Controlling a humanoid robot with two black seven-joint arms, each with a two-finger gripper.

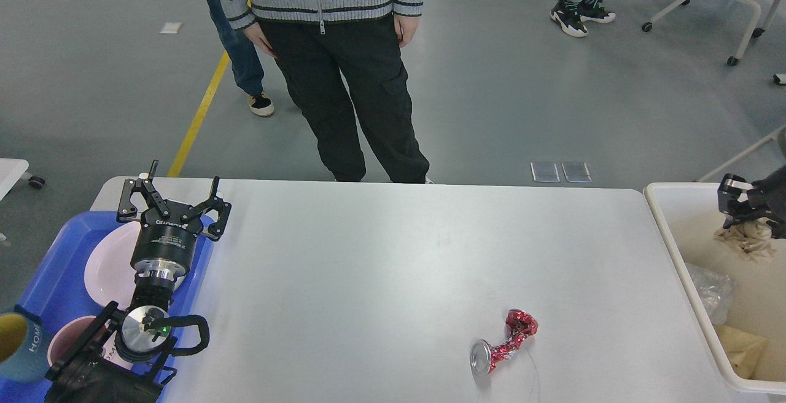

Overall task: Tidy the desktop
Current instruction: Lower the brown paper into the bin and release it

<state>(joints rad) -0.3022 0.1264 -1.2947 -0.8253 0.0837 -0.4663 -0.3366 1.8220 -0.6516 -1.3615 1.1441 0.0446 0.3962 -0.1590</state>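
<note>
The white desktop [393, 255] carries a crushed red can [503, 344] lying on its side near the front right. My left gripper [175, 197] hovers open and empty at the table's far left, over the edge of a blue tray [49, 280]. At the right edge of the view, my right gripper [746, 222] hangs over the cream bin [669, 237]. It is shut on a crumpled wad of brown paper [746, 238] that dangles below it, inside the bin's outline. Most of the right arm is out of view.
The blue tray holds a pink plate [104, 265], a pink cup [64, 338] and a teal mug [15, 344]. Clear plastic and brown paper lie in the bin. A person [344, 83] stands at the table's far edge.
</note>
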